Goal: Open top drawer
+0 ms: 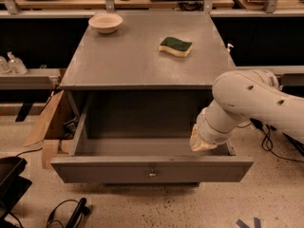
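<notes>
The top drawer (118, 169) stands pulled far out of the grey cabinet. Its flat grey front faces me with a small round metal knob (152, 174) at its middle. Its deep grey box shows nothing inside. My gripper (200, 143) hangs at the end of the white arm (247, 99), just inside the drawer's right side, behind the front panel and above the drawer floor. It is apart from the knob. No other drawer fronts show.
On the cabinet top (133, 56) sit a pale bowl (105, 23) at the back left and a green-and-yellow sponge (175, 46) at the back right. Cardboard (45, 122) leans at the cabinet's left. A black object (12, 182) and cables lie on the floor lower left.
</notes>
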Robot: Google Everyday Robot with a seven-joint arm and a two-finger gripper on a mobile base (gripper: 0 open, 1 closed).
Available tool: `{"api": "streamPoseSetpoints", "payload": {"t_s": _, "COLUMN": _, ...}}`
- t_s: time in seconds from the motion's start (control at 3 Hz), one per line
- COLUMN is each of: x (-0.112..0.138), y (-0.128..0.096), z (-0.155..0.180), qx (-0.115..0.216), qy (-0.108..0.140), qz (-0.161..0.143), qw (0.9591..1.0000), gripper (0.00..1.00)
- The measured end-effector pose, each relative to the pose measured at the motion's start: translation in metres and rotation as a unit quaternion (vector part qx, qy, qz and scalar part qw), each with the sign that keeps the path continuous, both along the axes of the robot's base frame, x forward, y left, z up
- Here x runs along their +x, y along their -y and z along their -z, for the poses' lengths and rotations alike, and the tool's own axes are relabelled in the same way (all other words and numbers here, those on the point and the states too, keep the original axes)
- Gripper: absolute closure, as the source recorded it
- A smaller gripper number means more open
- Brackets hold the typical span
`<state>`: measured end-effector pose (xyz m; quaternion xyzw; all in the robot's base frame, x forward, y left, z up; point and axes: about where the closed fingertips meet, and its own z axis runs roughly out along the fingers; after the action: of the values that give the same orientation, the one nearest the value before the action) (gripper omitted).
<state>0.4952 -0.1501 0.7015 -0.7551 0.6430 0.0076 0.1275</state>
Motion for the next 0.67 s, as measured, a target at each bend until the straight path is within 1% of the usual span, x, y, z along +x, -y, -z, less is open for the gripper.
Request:
{"api": "streamPoseSetpoints", "payload": {"t_s": 0.33, "x": 0.0274, "y": 0.0151, "z": 0.0371, "qx": -0.036, "qy": -0.012, "qz": 0.016, "qw": 0.9992, "gripper": 1.00}}
{"api": "streamPoseSetpoints", "payload": {"t_s": 0.67, "x": 0.0228, "y": 0.0155, "z": 0.0391, "qx": -0.034, "qy": -0.017, "qz": 0.018, "qw": 0.9991, "gripper": 1.00}}
